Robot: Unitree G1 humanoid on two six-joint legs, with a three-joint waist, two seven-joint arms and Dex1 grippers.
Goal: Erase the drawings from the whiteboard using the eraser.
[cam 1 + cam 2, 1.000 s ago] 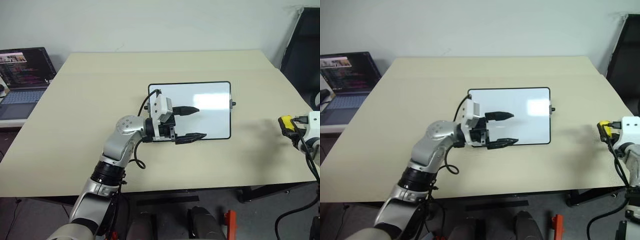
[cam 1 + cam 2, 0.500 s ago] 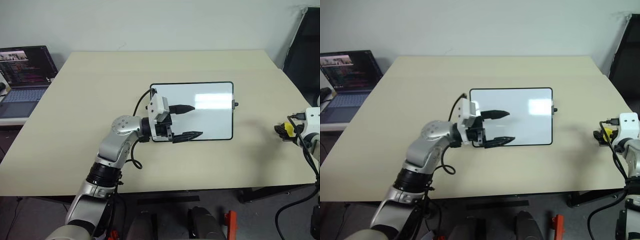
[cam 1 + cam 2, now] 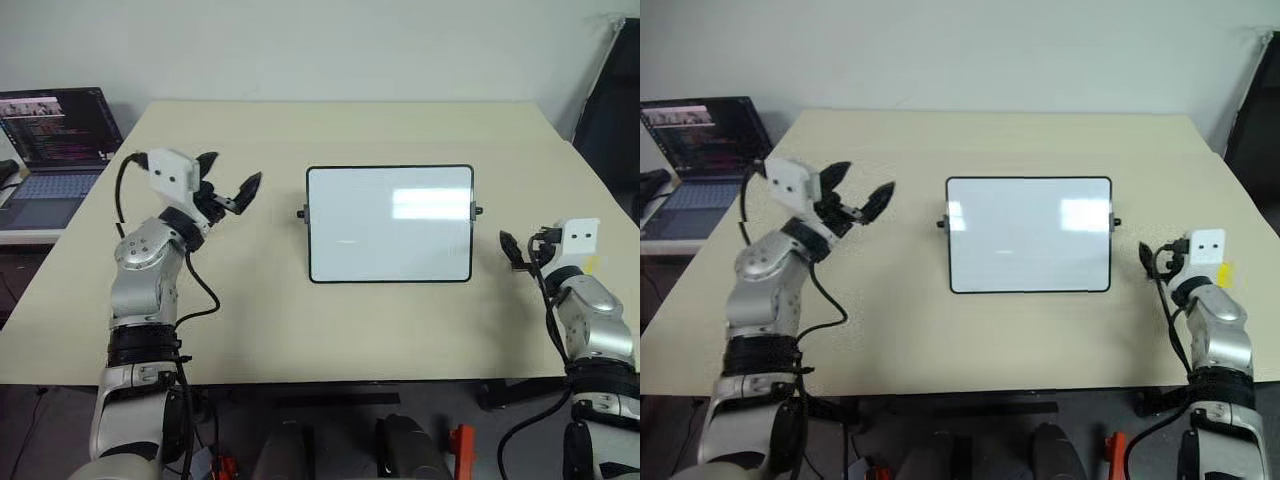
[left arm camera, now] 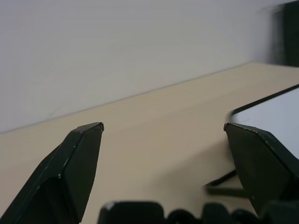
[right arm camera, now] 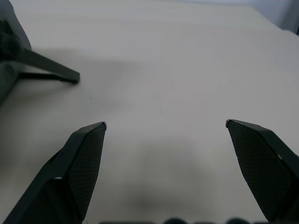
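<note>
The whiteboard (image 3: 390,225) lies in the middle of the beige table, its face plain white with glare. No drawings are in view on it. My left gripper (image 3: 230,185) hangs open above the table, left of the board and apart from it; the left wrist view catches the board's corner (image 4: 275,112). My right gripper (image 3: 512,250) is open just right of the board, and bare table shows between its fingers (image 5: 88,158). A bit of the yellow eraser (image 3: 592,264) peeks out beside my right wrist, mostly hidden by the white wrist housing.
An open laptop (image 3: 55,130) stands on a side desk at the far left. A dark chair (image 3: 612,90) is at the back right. The table's front edge (image 3: 330,382) runs close below both arms.
My left arm swung off the board, to the left. My right gripper opened, moved in toward the board, and the eraser is no longer between its fingers.
</note>
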